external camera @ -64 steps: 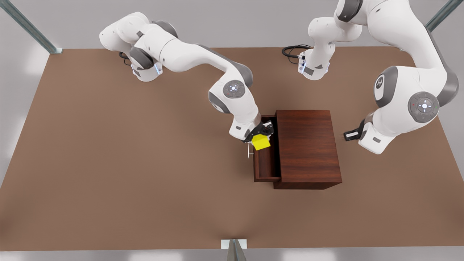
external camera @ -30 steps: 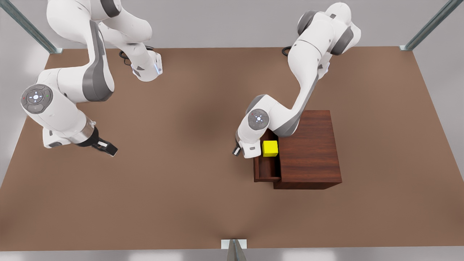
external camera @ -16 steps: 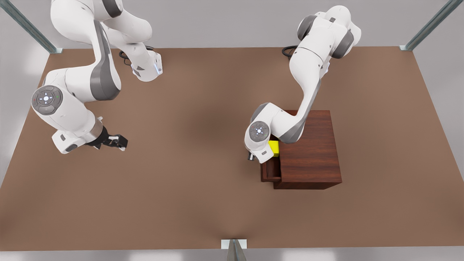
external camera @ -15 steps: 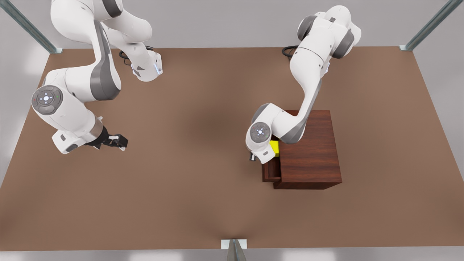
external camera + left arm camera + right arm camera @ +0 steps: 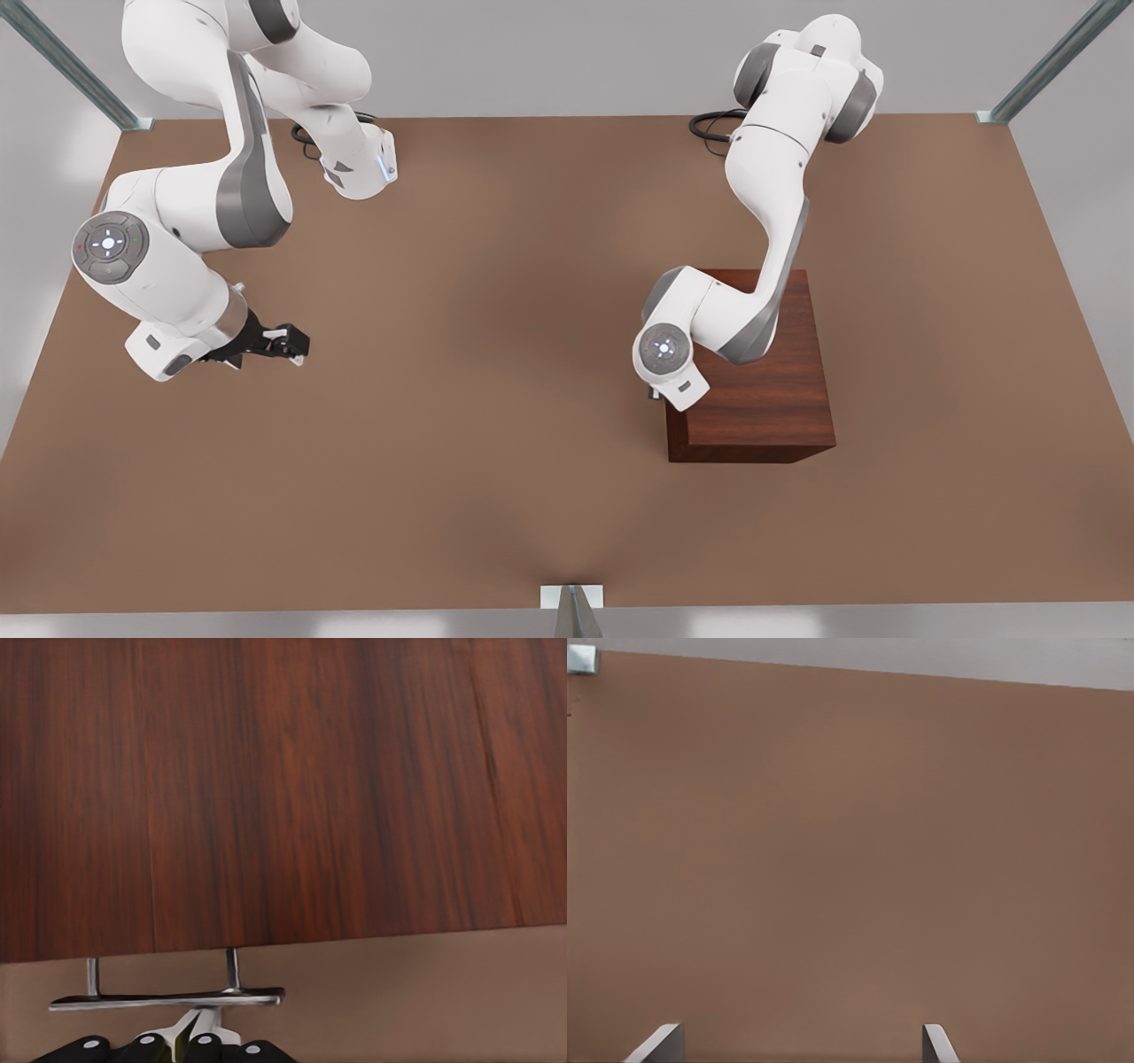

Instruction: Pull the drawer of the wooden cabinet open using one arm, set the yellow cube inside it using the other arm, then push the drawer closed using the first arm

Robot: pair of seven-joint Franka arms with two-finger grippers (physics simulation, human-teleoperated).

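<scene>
The wooden cabinet [image 5: 766,416] stands on the front view's right half of the table. Its drawer [image 5: 266,788] is pushed in, front flush with the cabinet's face. The silver bar handle [image 5: 168,999] stands off the drawer front. My left gripper [image 5: 202,1032] is shut, fingertips together right at the handle. From the front, the left gripper [image 5: 655,393] is tucked under its white wrist at the cabinet's drawer side. The yellow cube is hidden. My right gripper [image 5: 285,342] hovers open with nothing in it, far off on the front view's left; its fingertips [image 5: 663,1042] frame bare table.
The brown table [image 5: 461,461] stretches wide between the two arms. Both arm bases [image 5: 359,168] stand along the far edge with black cables. Metal frame posts [image 5: 567,607] sit at the table's corners and near edge.
The drawer has slid fully into the cabinet, taking the yellow cube out of sight. My left gripper moved with it toward the cabinet. The right arm barely shifted.
</scene>
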